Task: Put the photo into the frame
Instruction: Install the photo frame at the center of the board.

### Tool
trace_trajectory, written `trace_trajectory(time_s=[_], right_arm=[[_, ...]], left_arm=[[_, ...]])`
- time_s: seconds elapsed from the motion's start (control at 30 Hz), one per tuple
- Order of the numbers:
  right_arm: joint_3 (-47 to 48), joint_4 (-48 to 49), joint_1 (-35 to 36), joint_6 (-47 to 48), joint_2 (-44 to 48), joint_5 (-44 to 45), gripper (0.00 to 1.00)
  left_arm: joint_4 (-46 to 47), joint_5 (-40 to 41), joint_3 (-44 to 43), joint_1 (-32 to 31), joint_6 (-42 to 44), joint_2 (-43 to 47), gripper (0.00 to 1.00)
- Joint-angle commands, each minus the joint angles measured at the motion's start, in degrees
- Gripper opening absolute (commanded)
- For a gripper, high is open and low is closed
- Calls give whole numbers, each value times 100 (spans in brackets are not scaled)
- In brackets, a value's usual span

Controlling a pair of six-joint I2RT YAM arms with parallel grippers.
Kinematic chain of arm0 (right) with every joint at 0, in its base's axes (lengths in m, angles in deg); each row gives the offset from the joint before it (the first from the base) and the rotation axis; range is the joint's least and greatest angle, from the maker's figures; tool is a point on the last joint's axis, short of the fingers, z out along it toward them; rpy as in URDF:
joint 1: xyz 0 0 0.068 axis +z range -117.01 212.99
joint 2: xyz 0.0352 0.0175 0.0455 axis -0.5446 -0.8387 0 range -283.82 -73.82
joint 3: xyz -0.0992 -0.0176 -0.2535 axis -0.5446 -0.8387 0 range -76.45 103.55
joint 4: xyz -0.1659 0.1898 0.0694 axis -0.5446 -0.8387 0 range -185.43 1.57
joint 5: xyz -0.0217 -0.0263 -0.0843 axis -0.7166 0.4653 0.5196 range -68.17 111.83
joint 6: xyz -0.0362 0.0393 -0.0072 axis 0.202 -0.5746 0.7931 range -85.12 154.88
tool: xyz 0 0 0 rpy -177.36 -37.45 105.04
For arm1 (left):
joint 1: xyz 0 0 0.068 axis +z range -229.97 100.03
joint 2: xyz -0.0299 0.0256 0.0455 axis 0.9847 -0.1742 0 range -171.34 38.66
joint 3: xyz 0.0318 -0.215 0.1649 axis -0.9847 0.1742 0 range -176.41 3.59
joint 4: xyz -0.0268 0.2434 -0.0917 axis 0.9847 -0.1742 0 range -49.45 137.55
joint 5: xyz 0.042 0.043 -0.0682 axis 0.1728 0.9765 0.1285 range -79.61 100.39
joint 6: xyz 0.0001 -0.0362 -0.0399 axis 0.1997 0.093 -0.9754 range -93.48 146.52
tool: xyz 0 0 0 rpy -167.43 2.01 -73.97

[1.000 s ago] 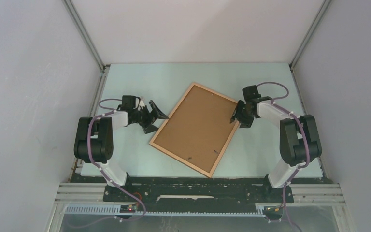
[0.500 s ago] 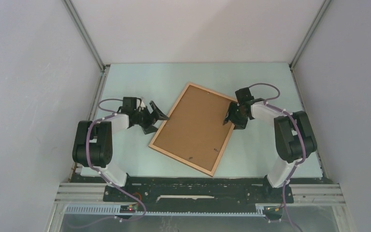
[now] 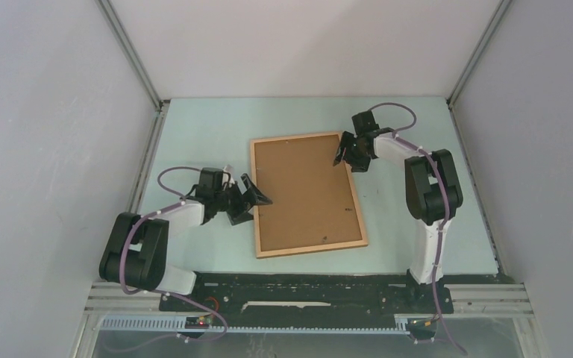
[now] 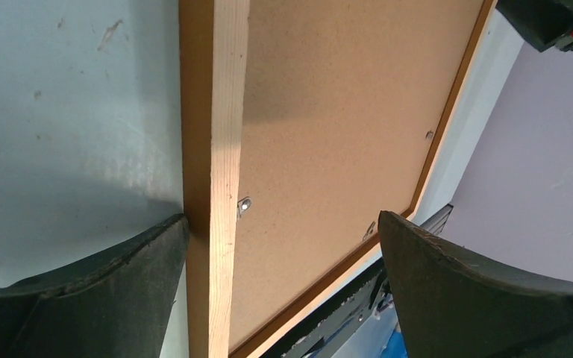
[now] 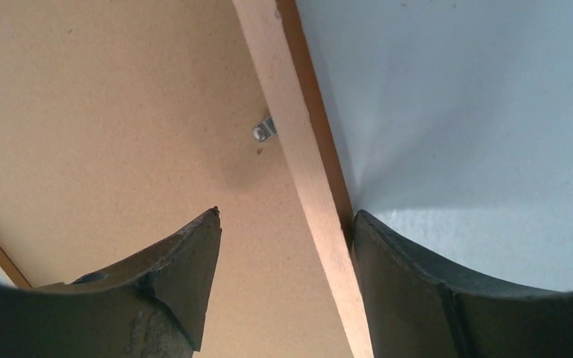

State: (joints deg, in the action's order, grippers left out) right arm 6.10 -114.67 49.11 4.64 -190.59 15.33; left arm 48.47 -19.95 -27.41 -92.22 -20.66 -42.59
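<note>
Lying back-up mid-bench, the frame shows only its fibreboard panel; the photo is nowhere in view. The left gripper at its 9 o'clock rail and the right gripper at 1 o'clock both straddle the wood, jaws open, probably to square it.

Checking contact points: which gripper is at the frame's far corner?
The right gripper: it straddles the right rail of the frame close to the far corner. The left gripper straddles the left rail about midway along.

frame face hidden (back up), fingers cropped
</note>
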Motion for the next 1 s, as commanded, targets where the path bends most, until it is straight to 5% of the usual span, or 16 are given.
trace_trajectory(time_s=[0.0,0.17,0.43,0.6,0.97], right_arm=[[229,-420,148,300,341,-101,76],[-361,-717,33,765,1165,212,81],[-2220,-830,354,634,2421,408,75],[-2677,-994,902,585,2931,802,71],[-2835,-871,957,597,2950,876,66]], left_arm=[[-513,233,-77,-89,159,214,100],[-1222,287,-559,369,617,258,100],[-2509,27,-2199,583,1522,-693,99],[-2348,163,-2466,570,1316,-1159,92],[-2234,473,-2579,492,1518,-1709,69]])
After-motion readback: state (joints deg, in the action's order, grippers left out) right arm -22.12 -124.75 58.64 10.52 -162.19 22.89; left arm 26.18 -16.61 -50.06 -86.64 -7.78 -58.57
